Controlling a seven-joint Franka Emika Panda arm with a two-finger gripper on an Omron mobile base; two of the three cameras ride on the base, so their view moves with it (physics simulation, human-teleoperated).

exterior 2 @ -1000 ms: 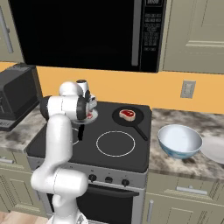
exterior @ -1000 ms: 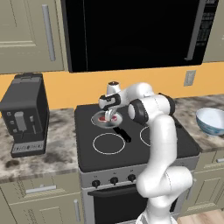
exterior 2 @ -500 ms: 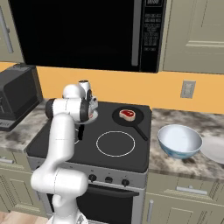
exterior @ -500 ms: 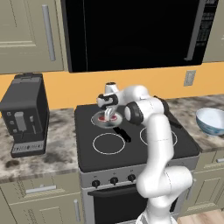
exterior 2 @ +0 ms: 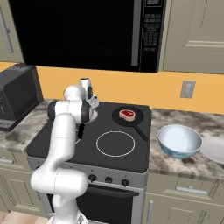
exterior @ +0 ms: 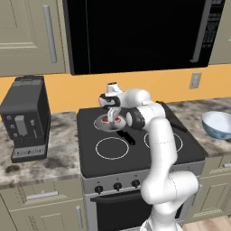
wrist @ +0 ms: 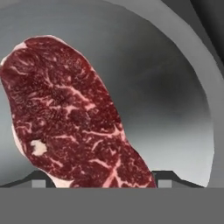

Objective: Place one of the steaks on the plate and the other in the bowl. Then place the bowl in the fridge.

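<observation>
One steak, red with white marbling, lies in a round grey pan on the stove's back left burner. My gripper is down in that pan, open, and its fingertips straddle the steak's near end, close to its edges. From the left base view the gripper hangs right over this steak. The other steak rests in a black-handled pan on the back right burner. The patterned bowl stands on the counter right of the stove, with the white plate beside it. The fridge is out of view.
A dark coffee machine stands on the counter left of the stove. A black microwave hangs over the stove, with cabinets on either side. The second pan's handle points toward the front right.
The arm's elbow has swung left toward the back left pan while the hand stayed over the steak. The fingers have come slightly closer together.
</observation>
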